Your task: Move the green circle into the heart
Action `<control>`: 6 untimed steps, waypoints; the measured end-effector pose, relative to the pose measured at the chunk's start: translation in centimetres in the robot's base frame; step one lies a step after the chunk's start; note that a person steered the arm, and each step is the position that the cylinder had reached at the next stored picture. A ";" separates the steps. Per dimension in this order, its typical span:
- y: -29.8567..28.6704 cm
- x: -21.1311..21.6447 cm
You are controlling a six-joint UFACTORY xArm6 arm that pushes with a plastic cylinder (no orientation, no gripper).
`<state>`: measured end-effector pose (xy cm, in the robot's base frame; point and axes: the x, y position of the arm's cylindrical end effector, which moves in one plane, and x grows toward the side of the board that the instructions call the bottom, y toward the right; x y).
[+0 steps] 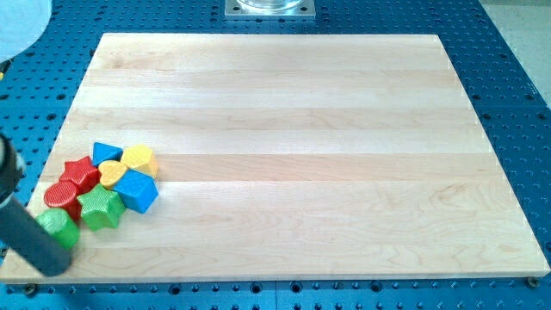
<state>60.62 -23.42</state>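
Note:
The green circle (58,227) lies at the lower left of the wooden board (293,129), at the bottom-left end of a tight cluster of blocks. A yellow block that looks heart-shaped (139,159) sits in the cluster's middle. Around them lie a red circle (62,195), a red star (82,173), a green star (101,207), a second yellow block (112,176), a blue cube (138,190) and a small blue block (105,152). My dark rod comes in from the view's left. My tip (52,262) is just below and left of the green circle, touching or nearly touching it.
The board lies on a blue perforated table (508,77). A metal mount (269,8) sits at the view's top centre. The board's bottom-left corner is close to my tip.

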 end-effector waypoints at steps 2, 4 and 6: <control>-1.7 -1.4; -6.5 -1.8; -0.1 -6.4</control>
